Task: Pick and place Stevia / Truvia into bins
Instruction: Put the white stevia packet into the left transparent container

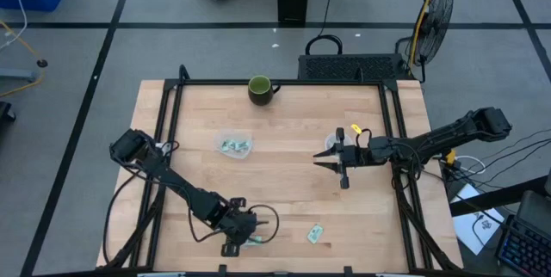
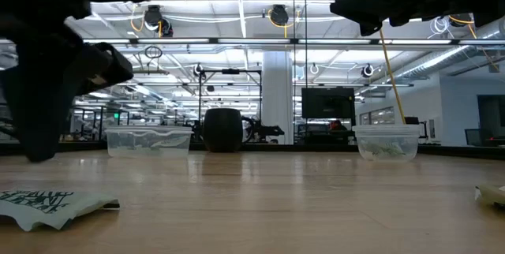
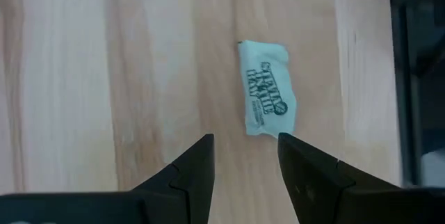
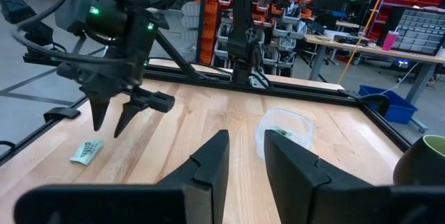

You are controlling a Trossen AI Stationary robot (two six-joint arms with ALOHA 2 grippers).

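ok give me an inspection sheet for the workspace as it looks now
Surface: wooden table, bare boards.
Job's things: one sachet lies loose near the front edge; another sachet lies under the left tool. Square tub holds sachets; round cup also holds some.
Clutter: green mug at the back edge.
Grippers: left tool open, low above its sachet; right tool open, empty, mid-table.
Cables: black cable on the right arm.
Surroundings: standing fan behind the table.
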